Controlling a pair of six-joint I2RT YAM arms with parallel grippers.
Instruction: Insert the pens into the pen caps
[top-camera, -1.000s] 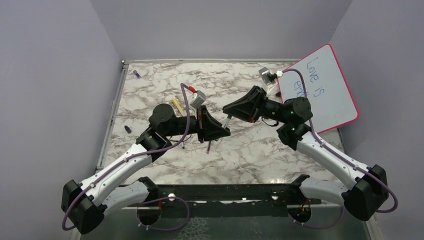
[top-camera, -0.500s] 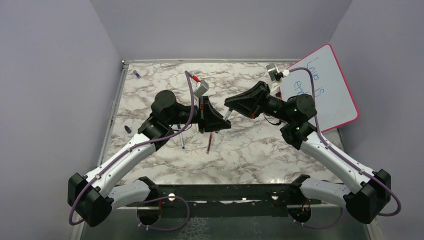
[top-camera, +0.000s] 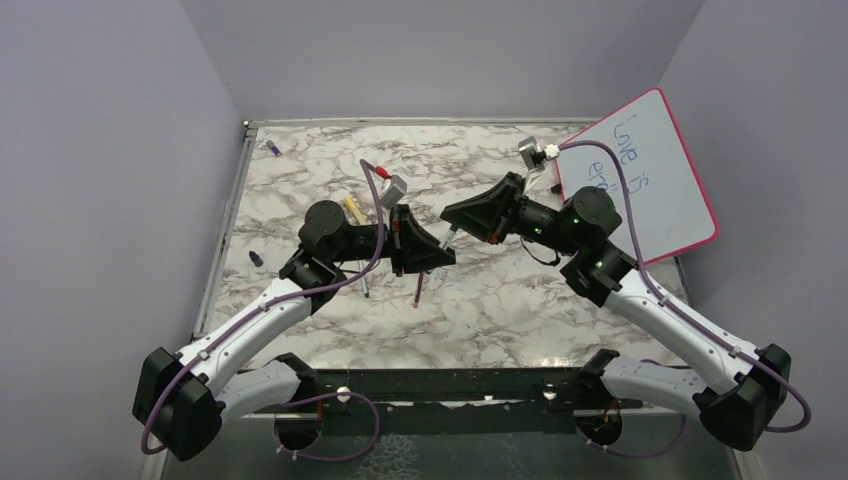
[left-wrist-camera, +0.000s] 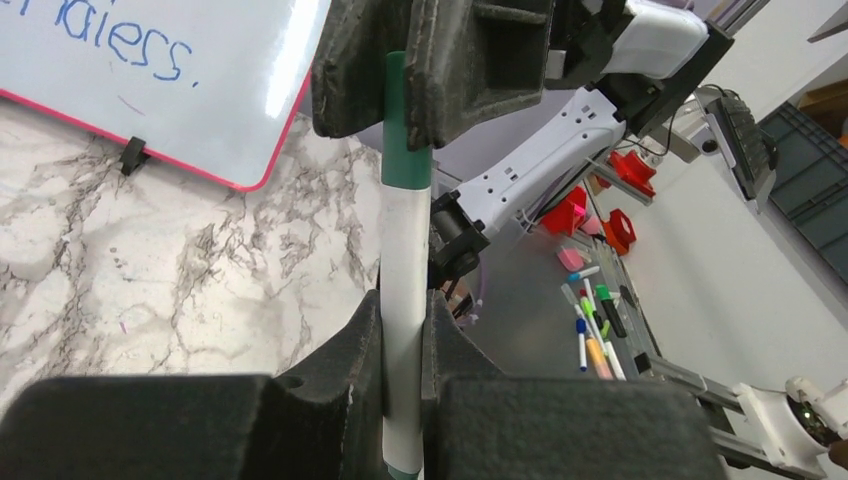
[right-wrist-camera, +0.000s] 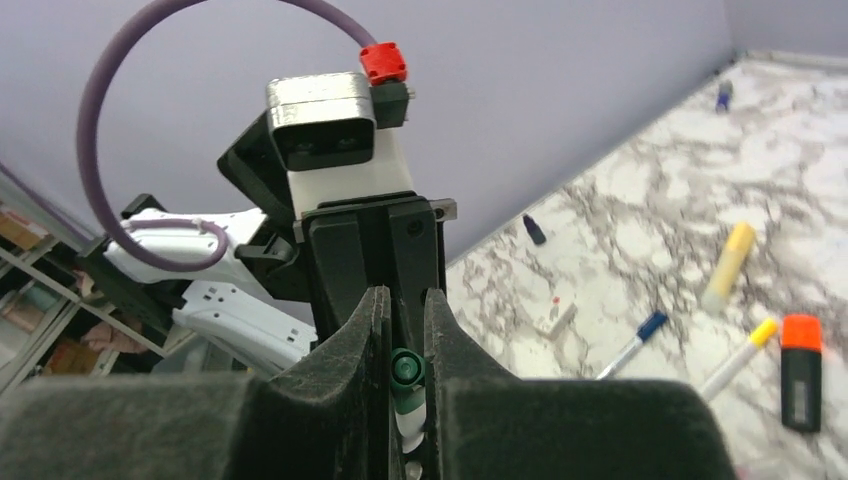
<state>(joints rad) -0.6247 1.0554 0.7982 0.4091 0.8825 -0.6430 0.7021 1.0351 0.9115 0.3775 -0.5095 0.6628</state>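
My left gripper (left-wrist-camera: 404, 300) is shut on a white-bodied pen (left-wrist-camera: 405, 240) that stands upright between its pads. A green pen cap (left-wrist-camera: 404, 160) sits on the pen's far end, and my right gripper (right-wrist-camera: 405, 330) is shut on that cap (right-wrist-camera: 406, 372). In the top view the two grippers, left (top-camera: 443, 256) and right (top-camera: 452, 216), meet tip to tip above the table's middle. More pens lie on the marble: a yellow one (top-camera: 352, 208), a blue-ended one (top-camera: 365, 285) and a dark red one (top-camera: 418, 290). Two small blue caps, one (top-camera: 256, 258) and another (top-camera: 272, 148), lie at the left.
A pink-framed whiteboard (top-camera: 645, 175) leans at the back right. The thick black highlighter with an orange end (right-wrist-camera: 800, 370) lies beside a yellow-ended pen (right-wrist-camera: 740, 355). Purple walls close in the marble table (top-camera: 520, 310) at the left, back and right.
Both wrists swung a little toward the back right and came back. The grippers stay tip to tip, each shut on its end of the pen and cap.
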